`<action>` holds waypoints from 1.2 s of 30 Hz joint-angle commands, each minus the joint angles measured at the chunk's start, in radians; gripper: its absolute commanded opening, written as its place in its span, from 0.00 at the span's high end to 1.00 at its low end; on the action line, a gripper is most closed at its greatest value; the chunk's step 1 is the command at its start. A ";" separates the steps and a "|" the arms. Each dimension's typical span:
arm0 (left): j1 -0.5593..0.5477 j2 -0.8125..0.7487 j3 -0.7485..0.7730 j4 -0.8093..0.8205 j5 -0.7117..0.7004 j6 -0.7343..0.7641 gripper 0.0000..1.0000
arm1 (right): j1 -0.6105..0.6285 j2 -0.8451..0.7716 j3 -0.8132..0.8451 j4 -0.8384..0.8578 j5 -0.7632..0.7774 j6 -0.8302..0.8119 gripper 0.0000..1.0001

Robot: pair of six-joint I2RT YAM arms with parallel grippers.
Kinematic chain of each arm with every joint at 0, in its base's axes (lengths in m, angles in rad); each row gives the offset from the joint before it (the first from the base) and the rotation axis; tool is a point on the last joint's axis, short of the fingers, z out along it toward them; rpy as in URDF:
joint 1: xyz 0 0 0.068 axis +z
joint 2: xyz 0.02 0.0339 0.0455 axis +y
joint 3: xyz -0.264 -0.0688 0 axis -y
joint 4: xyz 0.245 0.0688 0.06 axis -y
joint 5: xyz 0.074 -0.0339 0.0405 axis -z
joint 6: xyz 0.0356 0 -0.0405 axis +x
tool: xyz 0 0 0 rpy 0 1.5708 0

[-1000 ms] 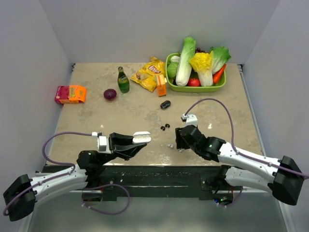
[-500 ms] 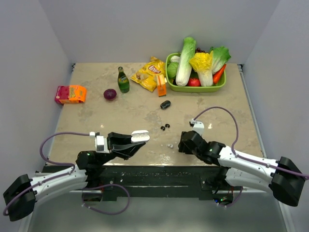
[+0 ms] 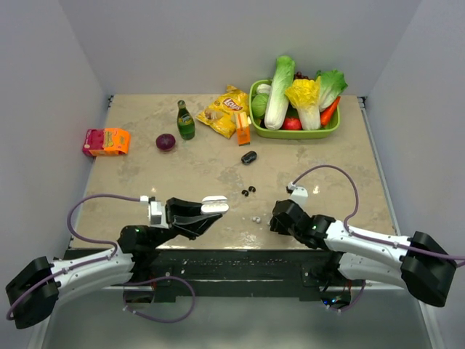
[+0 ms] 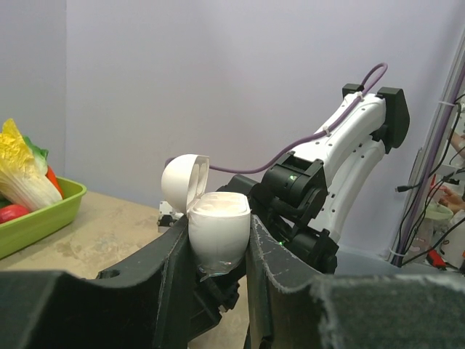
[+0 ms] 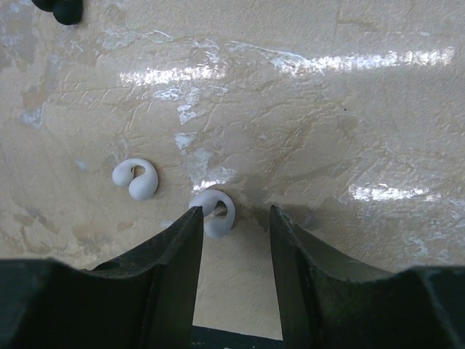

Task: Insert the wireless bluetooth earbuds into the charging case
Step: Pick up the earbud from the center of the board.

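The right gripper (image 5: 234,215) sits low over the table (image 5: 349,123), jaws half apart around a white earbud (image 5: 215,211) that crowds the nine-o'clock finger (the second white earbud (image 5: 136,179) lies free at ten o'clock). It should centre before pinching. The left gripper (image 3: 209,215) clamps the open charging case (image 4: 216,225). The right jaws are narrower than a second ago.
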 commanded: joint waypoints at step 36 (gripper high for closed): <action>0.003 0.056 -0.242 0.142 0.018 -0.019 1.00 | -0.002 0.092 0.005 0.150 -0.076 -0.054 0.80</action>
